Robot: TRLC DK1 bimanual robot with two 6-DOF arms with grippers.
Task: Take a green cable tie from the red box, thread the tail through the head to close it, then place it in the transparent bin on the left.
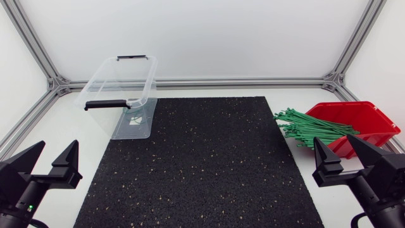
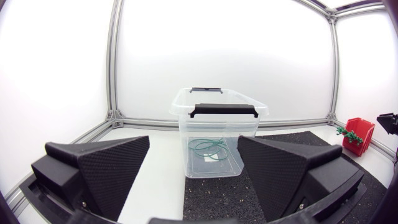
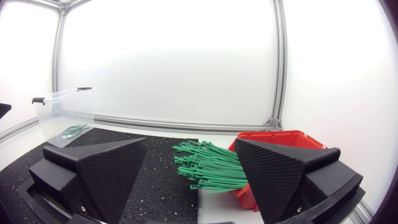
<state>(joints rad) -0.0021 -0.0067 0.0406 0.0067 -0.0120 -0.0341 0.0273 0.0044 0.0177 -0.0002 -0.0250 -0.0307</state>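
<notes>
On the white table (image 1: 63, 126), biggest item is the black speckled mat (image 1: 196, 164), covering the middle from the front edge to near the back.

Transparent bin (image 1: 123, 95) is at the mat's rear left corner. It's upright with no lid, has a black handle at each short end, and its base stands on the mat, along the mat's left edge.

Red box (image 1: 370, 120) is at the right, off the mat and well apart from the bin, with its open front facing the mat.

Left arm enters at the lower left. The left pincer (image 1: 57, 152) sits well above the table just beside the mat's left edge, fingers spread wide and holding nothing. In the left wrist view the bin shows ahead in the gap between the fingers, not touching them.

Right arm enters at the lower right. The right pincer (image 1: 333, 149) is near the red box's front, beside the mat's right edge, fingers also spread wide and holding nothing. In its own wrist view the box and ties lie ahead of the gap, not touching the fingers.

Bundle of green cable ties (image 1: 310, 126) spills out of the red box's open front onto the table, lying flat and roughly parallel, with the far ends reaching the mat's right edge.

Smallest: a few looped green ties lie on the bin floor.
</notes>
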